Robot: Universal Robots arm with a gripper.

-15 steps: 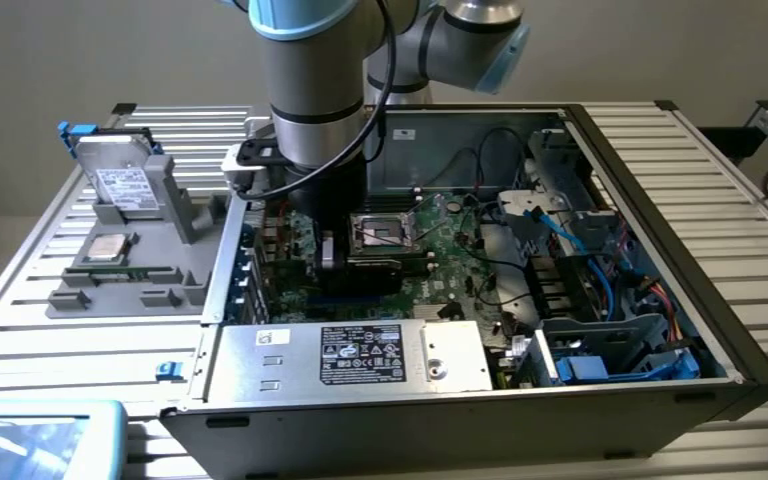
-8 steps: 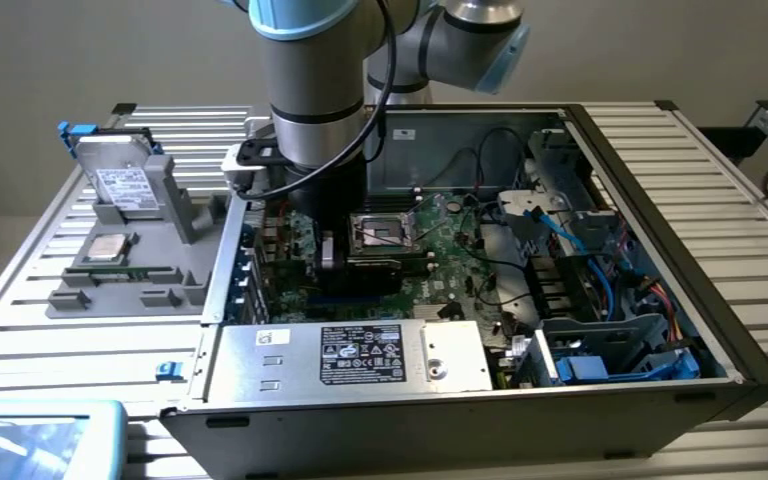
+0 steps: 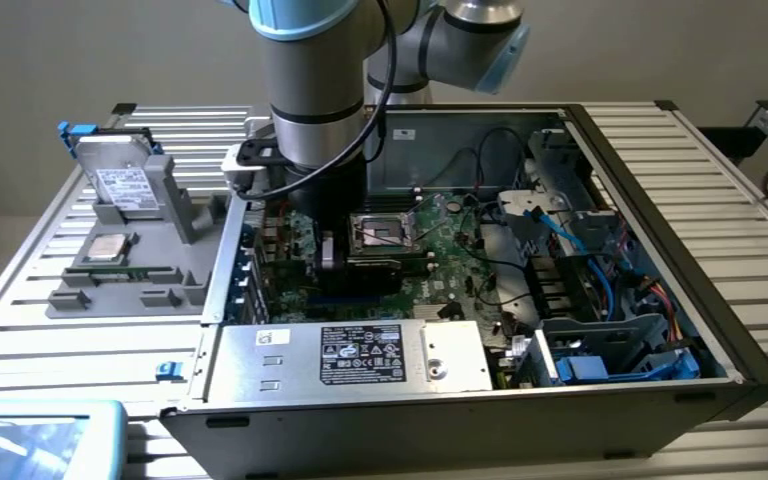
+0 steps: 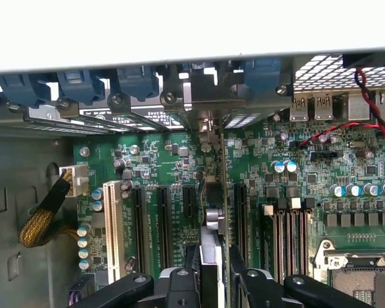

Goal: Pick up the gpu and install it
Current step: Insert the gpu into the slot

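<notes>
Soft overhead light is seen in the exterior view; the computer case (image 3: 424, 150) is left dim beneath the arm (image 3: 311, 100). In the wrist view a pale band (image 4: 179, 25) is blown out white, the motherboard (image 4: 160, 170) evenly lit.

Case (image 3: 424, 440) open above; arm (image 3: 311, 90) and gpu (image 4: 208, 269) occupy motherboard (image 3: 462, 250) centre; power supply (image 3: 357, 355) walls one edge, cables (image 3: 584, 235) crowd the exterior view's right.
</notes>
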